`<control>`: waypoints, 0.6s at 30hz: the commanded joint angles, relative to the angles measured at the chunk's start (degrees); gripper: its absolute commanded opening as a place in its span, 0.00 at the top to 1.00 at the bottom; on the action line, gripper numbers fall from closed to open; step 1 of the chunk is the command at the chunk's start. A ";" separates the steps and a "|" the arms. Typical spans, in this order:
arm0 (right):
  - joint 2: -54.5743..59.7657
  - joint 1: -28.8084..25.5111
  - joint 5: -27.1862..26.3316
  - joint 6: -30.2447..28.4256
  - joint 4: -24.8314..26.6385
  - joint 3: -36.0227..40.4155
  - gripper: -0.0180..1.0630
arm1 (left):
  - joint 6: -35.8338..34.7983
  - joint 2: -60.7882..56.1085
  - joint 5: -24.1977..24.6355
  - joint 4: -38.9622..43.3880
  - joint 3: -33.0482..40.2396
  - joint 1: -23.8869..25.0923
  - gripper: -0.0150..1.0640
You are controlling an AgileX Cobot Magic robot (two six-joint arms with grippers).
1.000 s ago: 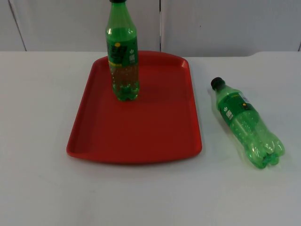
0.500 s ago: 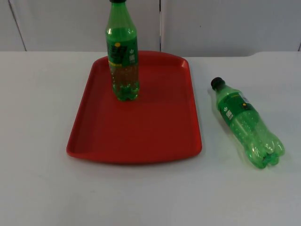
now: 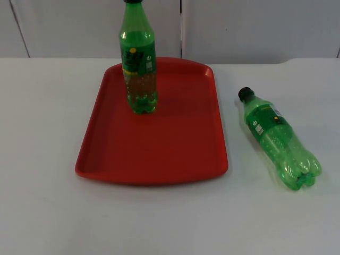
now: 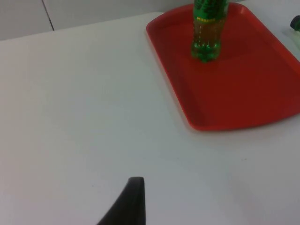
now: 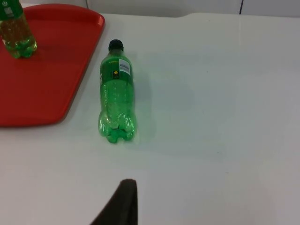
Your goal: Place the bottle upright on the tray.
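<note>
Standing upright on the red tray [image 3: 159,154] is one green bottle [image 3: 138,64]; lying on the desk [image 3: 48,212] just beside the tray's right edge is the second bottle [image 3: 279,141], needing a mid-body grip. Both claws are hanging above the desk, their opening impossible to tell.

The white table [image 3: 48,159] in front of me is carrying a red tray [image 3: 159,154] toward its far side, and a green bottle [image 3: 279,141] is lying on its side directly on the tabletop, just beside the tray's right edge, black cap pointing toward the partition wall.
</note>
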 commanded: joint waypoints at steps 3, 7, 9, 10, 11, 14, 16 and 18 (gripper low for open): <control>-0.20 -0.06 -0.23 0.22 0.10 0.11 0.01 | 0.12 -0.22 0.21 0.08 0.23 0.05 0.05; -0.20 -0.06 -0.23 0.22 0.10 0.11 0.01 | 0.12 -0.22 0.21 0.08 0.23 0.05 0.05; -0.20 -0.06 -0.23 0.22 0.10 0.11 0.01 | 0.12 -0.22 0.21 0.08 0.23 0.05 0.05; -0.20 -0.06 -0.23 0.22 0.10 0.11 0.01 | 0.12 -0.22 0.21 0.08 0.23 0.05 0.05; -0.20 -0.06 -0.23 0.22 0.10 0.11 0.01 | 0.12 -0.22 0.21 0.08 0.23 0.05 0.05; -0.20 -0.06 -0.35 0.22 0.10 0.11 0.01 | 0.12 -0.22 0.21 0.08 0.23 0.05 0.05; -0.20 -0.06 -0.47 -0.33 0.10 0.03 0.01 | 0.12 -0.22 0.21 0.08 0.23 0.05 0.05; -0.20 -0.06 -0.72 -1.14 0.10 -0.11 0.01 | 0.12 -0.22 0.21 0.08 0.23 0.05 0.05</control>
